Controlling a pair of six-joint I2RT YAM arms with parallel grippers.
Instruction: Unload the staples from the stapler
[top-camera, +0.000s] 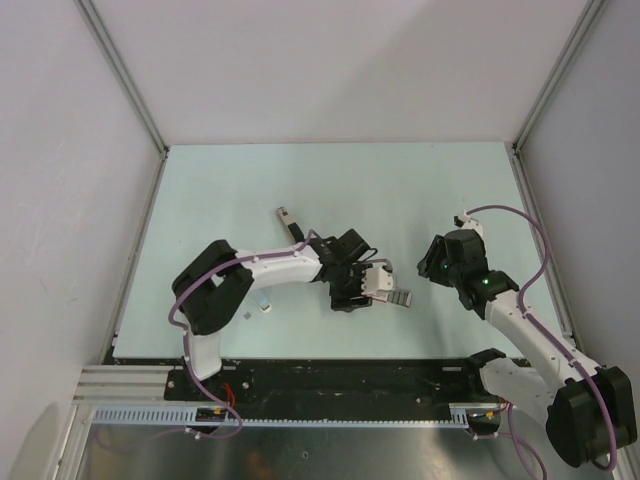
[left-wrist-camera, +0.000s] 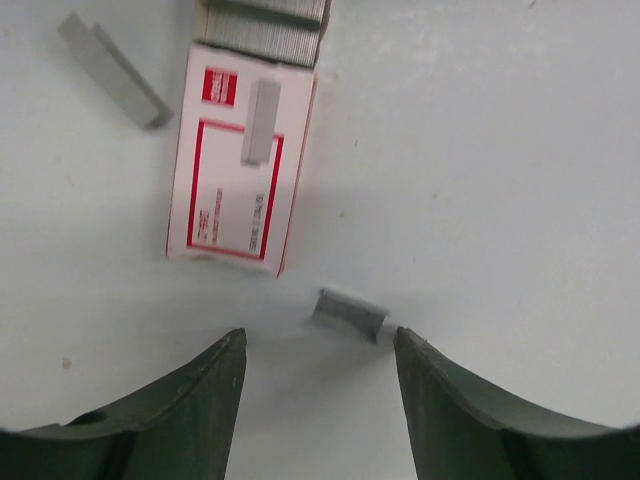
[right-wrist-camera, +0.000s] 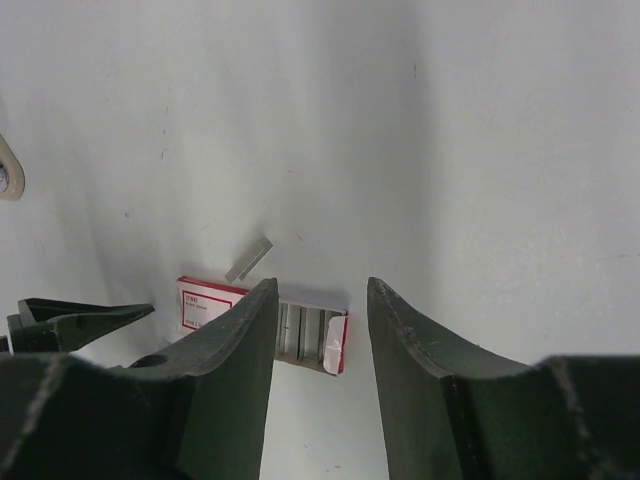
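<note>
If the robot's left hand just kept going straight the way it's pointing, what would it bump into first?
Probably the short strip of staples on the table, just ahead of the left hand and squarely in its path. The red-and-white box lies beyond, off to one side.

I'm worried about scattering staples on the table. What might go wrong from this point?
The short staple strip lies flat between the left gripper's open fingers; closing may skid or snap it rather than lift it. The box sits close, its tray slid out, so a nudge might spill it. The right gripper hovers near that tray.
</note>
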